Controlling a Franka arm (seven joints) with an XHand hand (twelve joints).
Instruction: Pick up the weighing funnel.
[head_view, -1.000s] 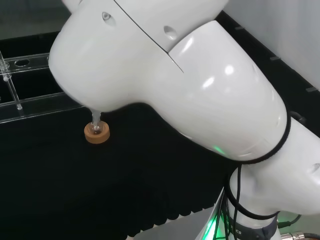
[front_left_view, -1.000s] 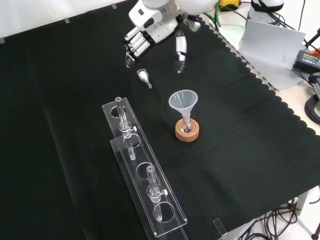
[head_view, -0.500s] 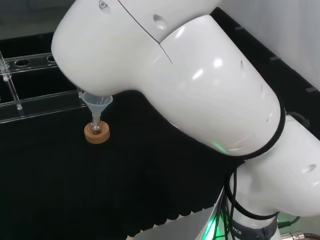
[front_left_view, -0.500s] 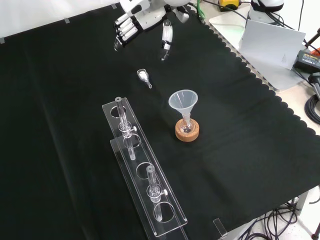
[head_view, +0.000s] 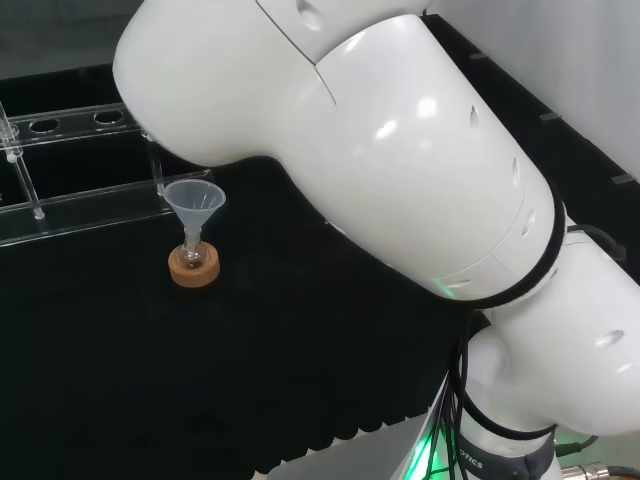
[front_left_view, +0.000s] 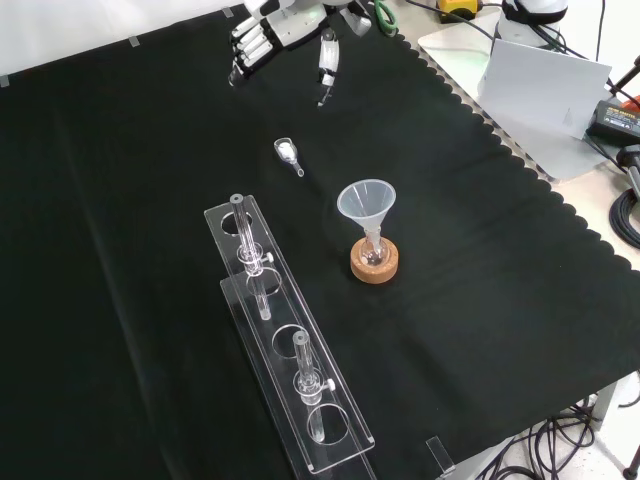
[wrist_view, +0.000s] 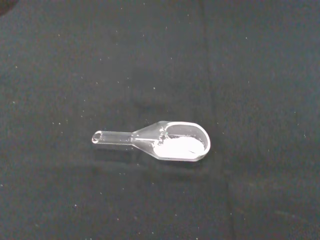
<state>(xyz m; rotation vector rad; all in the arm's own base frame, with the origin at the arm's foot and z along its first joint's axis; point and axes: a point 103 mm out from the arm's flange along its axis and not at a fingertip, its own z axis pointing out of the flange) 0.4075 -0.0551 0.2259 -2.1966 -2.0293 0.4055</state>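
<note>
retreating toward the front view's top edge, the hand (front_left_view: 262, 38), fingers spread wide and empty, leaves the weighing funnel (front_left_view: 287, 152) with its white powder lying on the cloth (front_left_view: 120, 250) at upper centre, the pickup seemingly not yet begun.

On the black cloth (front_left_view: 480, 250) a funnel (front_left_view: 366, 201) is stood mouth up in a small flask (front_left_view: 374, 254) on a cork ring (front_left_view: 375, 268), and a long clear rack (front_left_view: 285, 335) holding upright tubes (front_left_view: 300, 362) is laid to its left in the front view.
</note>
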